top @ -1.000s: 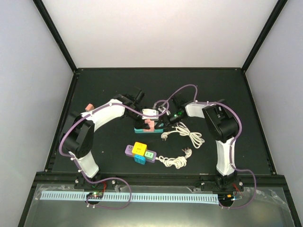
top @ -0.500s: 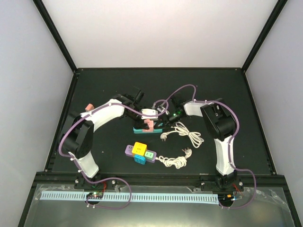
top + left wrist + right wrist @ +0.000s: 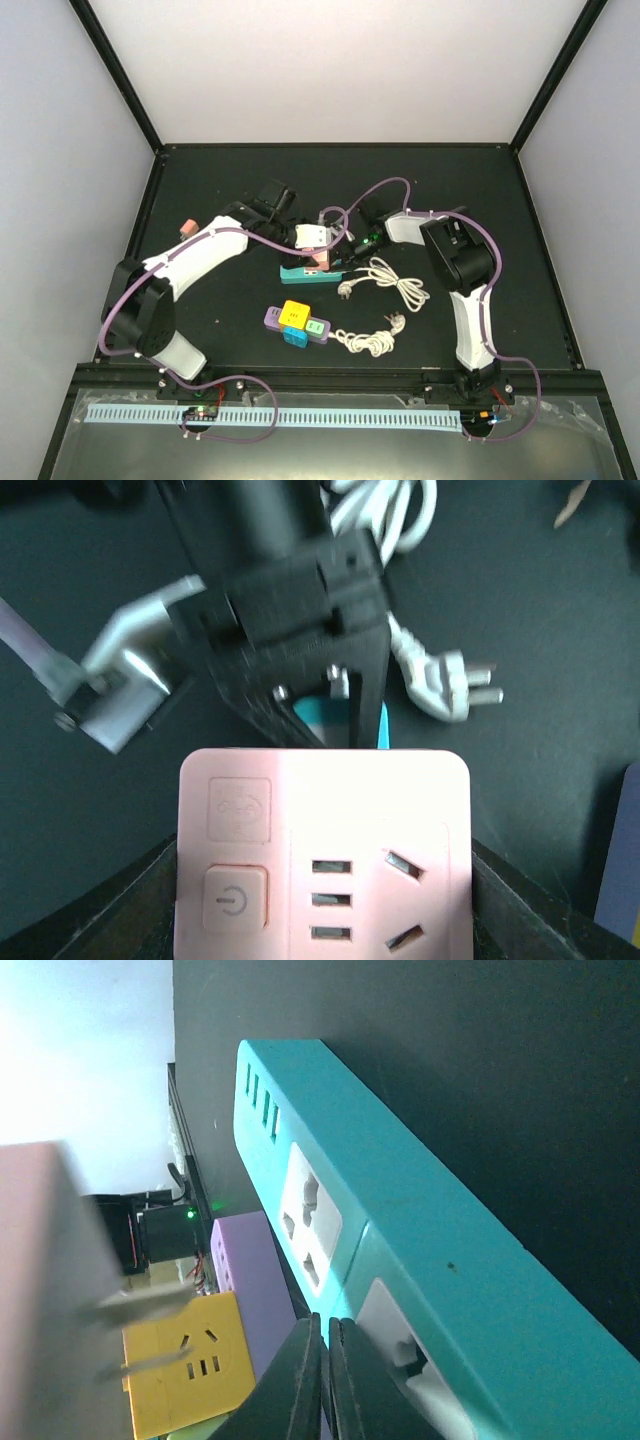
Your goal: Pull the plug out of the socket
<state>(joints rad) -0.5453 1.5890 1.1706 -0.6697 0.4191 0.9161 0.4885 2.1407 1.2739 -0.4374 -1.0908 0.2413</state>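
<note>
A: Any writing?
B: Only a power symbol on the button point(image 3: 235, 902) of the pink adapter plug point(image 3: 322, 855). The left gripper point(image 3: 322, 910) clamps it, prongs point(image 3: 135, 1305) clear of the teal power strip point(image 3: 420, 1230). The right gripper point(image 3: 325, 1380) is closed, tips at the strip.

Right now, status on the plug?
Left claw grips pink plug, prongs clear. Right claw shut, on teal strip. Nothing in the way.

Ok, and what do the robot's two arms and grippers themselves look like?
The left arm and right arm both have white shells with bulky black joints. A lavender cable runs along each arm and loops at its base. The right gripper has slim black fingers on a black body, with a silver bracket on it. No markings are readable.
</note>
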